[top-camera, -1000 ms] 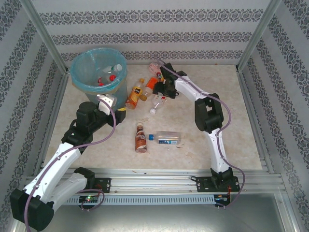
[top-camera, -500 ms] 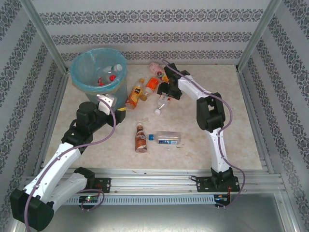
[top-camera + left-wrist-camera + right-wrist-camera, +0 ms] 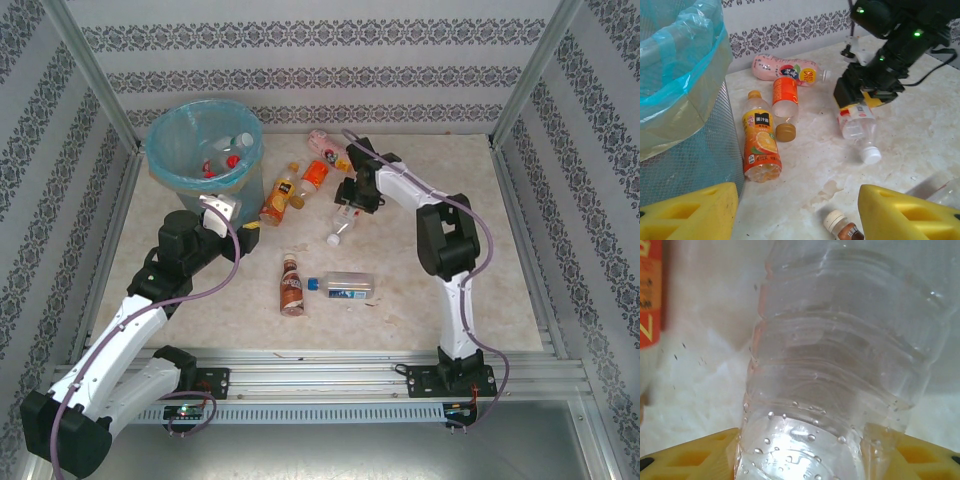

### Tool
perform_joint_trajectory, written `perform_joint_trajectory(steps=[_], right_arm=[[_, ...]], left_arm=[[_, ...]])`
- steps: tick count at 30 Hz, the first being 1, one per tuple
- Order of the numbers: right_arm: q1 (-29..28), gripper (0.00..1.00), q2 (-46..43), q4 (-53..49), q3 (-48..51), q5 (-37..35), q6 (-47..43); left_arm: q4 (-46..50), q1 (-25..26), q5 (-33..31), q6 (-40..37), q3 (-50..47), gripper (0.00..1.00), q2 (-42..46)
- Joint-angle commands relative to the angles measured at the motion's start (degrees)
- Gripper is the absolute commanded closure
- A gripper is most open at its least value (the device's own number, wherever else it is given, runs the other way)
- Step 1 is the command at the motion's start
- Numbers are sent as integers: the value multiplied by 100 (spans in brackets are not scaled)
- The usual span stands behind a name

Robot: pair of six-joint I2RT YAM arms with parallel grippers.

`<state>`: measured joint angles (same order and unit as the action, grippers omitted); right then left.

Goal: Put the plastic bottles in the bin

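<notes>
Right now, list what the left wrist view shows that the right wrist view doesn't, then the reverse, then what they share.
Left wrist view: the bin, with the pink bottle, orange-label bottle and orange juice bottle lying beside it, a brown bottle's cap, and the open left gripper.
Right wrist view: droplets on a ribbed plastic wall seen close up, and a red label at the left edge.
Both: the clear bottle, gripped by the right gripper.

White arm links [image 3: 115,340], black joints [image 3: 443,240], purple cables [image 3: 238,250], yellow end effector fingers [image 3: 905,212]
</notes>
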<state>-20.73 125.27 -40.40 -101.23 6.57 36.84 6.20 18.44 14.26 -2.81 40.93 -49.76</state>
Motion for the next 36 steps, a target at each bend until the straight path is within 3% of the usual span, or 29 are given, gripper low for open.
perform_joint_trajectory(steps=[1,8,15,21,27,30,33,36], right_arm=[[60,43,-792,416,553,213,279],[198,45,-2155,1519,1905,1060,1058],[280,46,-3131,1942,2481,2145,1737],[178,46,-3768,2185,3021,2843,2312],[-47,46,-4235,2361,3385,3051,2725],[-180,46,-4333,2368,3421,3035,2797],[-336,46,-4370,2546,3463,3031,2962],[-520,47,-4295,2675,3413,3037,3082]], left_arm=[[-373,72,-107,61,20,35,111],[-1323,84,337,-34,-105,34,105],[-3008,202,1782,-1762,-548,35,121],[-2664,645,2204,-3367,-407,34,10],[-2478,1140,2440,-4343,-514,32,-27],[-2512,1373,2359,-4604,-638,32,-59],[-2411,1583,2231,-4711,-632,42,-143],[-2486,1689,2129,-4739,-656,43,-241]])
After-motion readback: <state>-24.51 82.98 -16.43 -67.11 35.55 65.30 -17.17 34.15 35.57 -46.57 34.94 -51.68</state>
